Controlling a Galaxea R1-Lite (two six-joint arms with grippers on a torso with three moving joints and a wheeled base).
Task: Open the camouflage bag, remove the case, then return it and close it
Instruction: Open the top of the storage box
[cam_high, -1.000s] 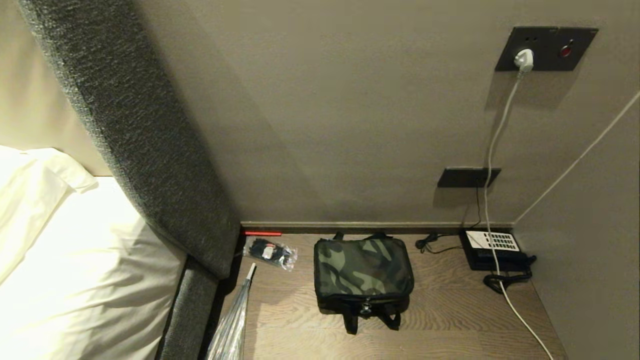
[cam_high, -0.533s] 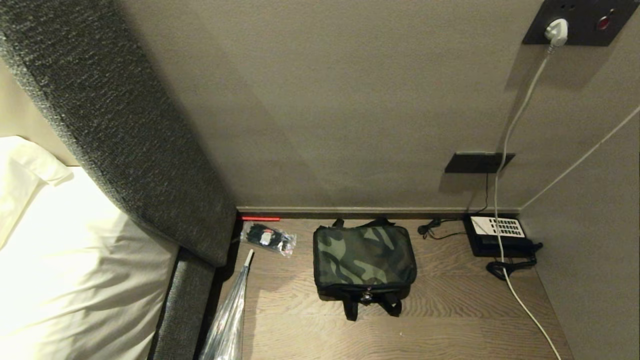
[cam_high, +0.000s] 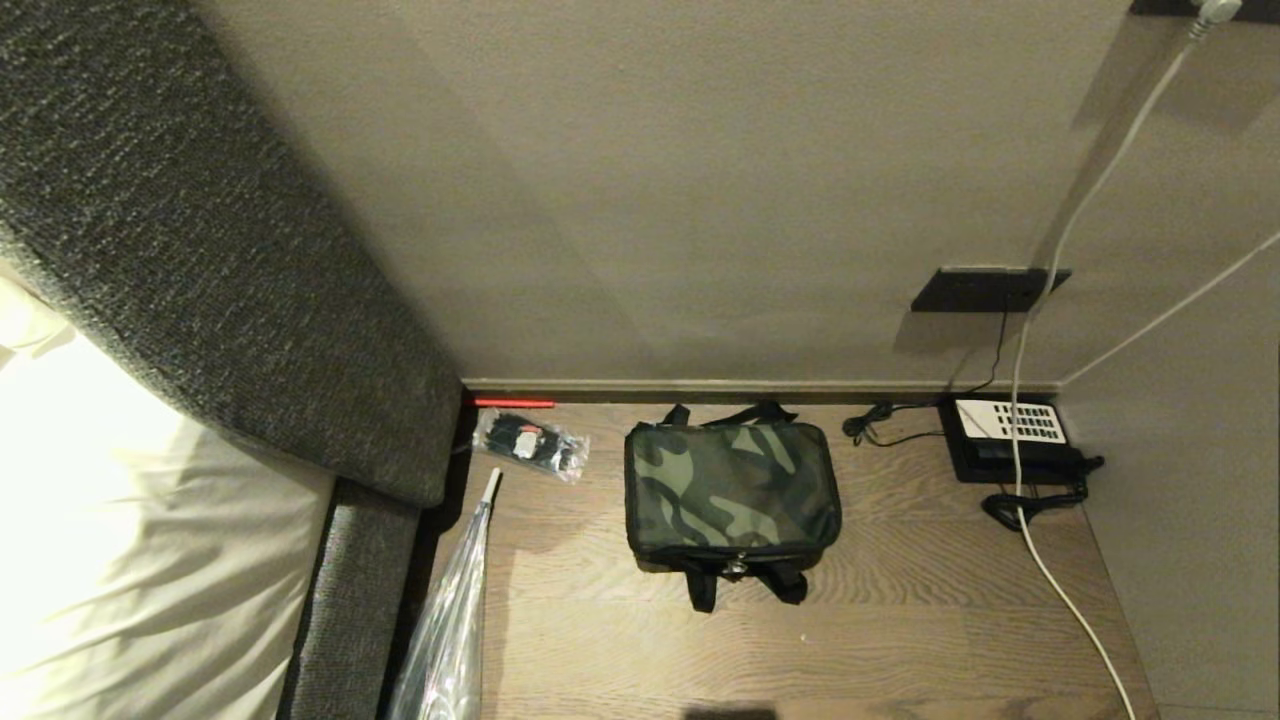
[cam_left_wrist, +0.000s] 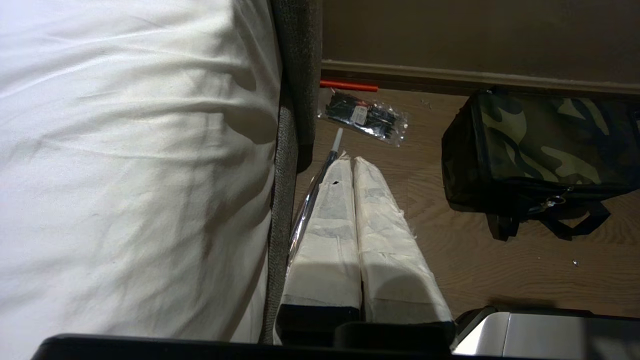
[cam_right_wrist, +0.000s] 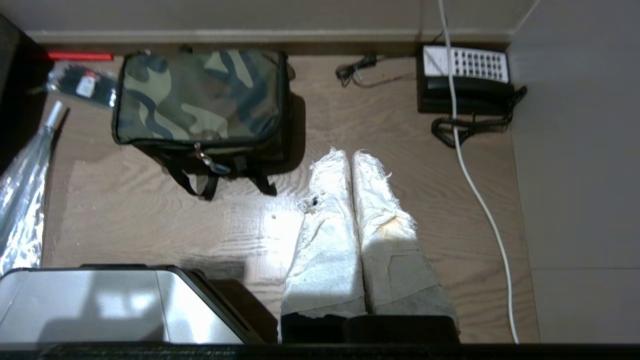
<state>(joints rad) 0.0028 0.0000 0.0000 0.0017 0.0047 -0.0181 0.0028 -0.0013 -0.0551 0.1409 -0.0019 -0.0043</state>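
The camouflage bag lies zipped shut on the wooden floor near the wall, its black straps and zip pull facing me. It also shows in the left wrist view and the right wrist view. The case is out of view. My left gripper hangs shut and empty beside the bed edge, well to the bag's left. My right gripper is shut and empty above bare floor, to the right of the bag's front corner. Neither arm appears in the head view.
A bed with a grey padded headboard fills the left. A clear packet of black ties, a red stick and a wrapped umbrella lie left of the bag. A black phone and white cable sit right.
The head view has tilted downward: the wall sockets slid up in the picture and more floor shows in front of the bag. The bag itself has not moved.
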